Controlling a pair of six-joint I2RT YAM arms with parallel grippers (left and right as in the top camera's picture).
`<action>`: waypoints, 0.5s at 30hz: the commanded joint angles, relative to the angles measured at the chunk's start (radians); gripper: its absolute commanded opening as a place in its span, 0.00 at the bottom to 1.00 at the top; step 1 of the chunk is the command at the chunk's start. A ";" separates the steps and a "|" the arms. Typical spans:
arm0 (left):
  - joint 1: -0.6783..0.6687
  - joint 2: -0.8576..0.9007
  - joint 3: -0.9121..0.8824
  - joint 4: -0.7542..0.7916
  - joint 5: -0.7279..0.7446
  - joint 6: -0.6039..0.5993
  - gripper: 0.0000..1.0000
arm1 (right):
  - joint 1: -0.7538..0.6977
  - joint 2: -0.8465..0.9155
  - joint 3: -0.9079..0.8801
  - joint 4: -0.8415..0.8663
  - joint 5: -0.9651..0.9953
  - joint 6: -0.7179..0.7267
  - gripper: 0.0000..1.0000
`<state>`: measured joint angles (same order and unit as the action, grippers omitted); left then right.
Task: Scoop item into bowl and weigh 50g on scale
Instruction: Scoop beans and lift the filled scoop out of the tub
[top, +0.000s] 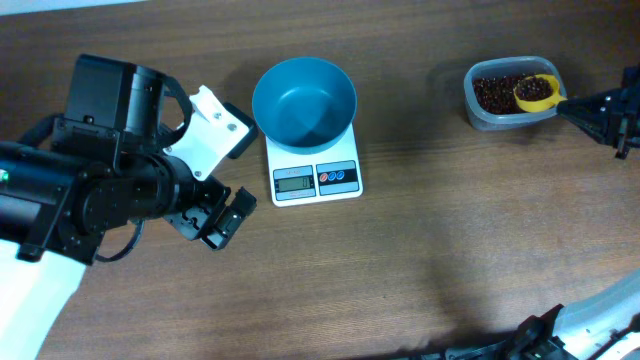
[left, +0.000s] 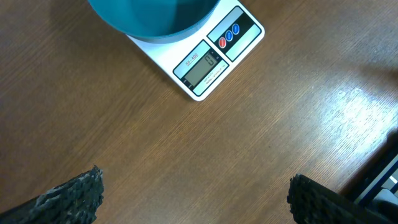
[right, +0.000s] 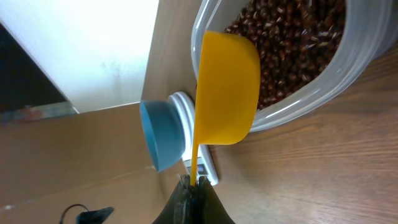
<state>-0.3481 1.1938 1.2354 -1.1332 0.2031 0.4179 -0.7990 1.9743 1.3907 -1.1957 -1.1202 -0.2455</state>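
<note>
The teal-blue bowl (top: 304, 100) stands empty on the white scale (top: 316, 178); both also show in the left wrist view, bowl (left: 155, 17) and scale (left: 208, 59). The dark red-brown beans (top: 495, 92) lie in a clear tub (top: 478, 108) at the far right, also in the right wrist view (right: 292, 50). My right gripper (top: 585, 108) is shut on the handle of a yellow scoop (top: 537, 92), whose cup (right: 227, 87) is at the tub's rim over the beans. My left gripper (top: 215, 215) is open and empty, just left of the scale above bare table.
The wooden table (top: 450, 240) spreads in front of the scale. A white part of the left arm (top: 210, 130) sits close to the bowl's left side. In the right wrist view the bowl (right: 158, 134) and scale lie beyond the scoop.
</note>
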 joint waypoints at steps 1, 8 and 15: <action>0.004 -0.006 0.015 0.002 0.014 -0.013 0.99 | -0.008 0.010 -0.002 -0.001 -0.066 0.006 0.04; 0.004 -0.006 0.015 0.002 0.014 -0.013 0.99 | -0.005 0.008 -0.001 0.013 -0.017 0.138 0.04; 0.004 -0.006 0.015 0.002 0.014 -0.013 0.99 | 0.000 0.013 -0.001 0.080 0.042 0.241 0.04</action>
<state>-0.3481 1.1938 1.2354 -1.1336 0.2031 0.4179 -0.7986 1.9759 1.3891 -1.1305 -1.1065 -0.1184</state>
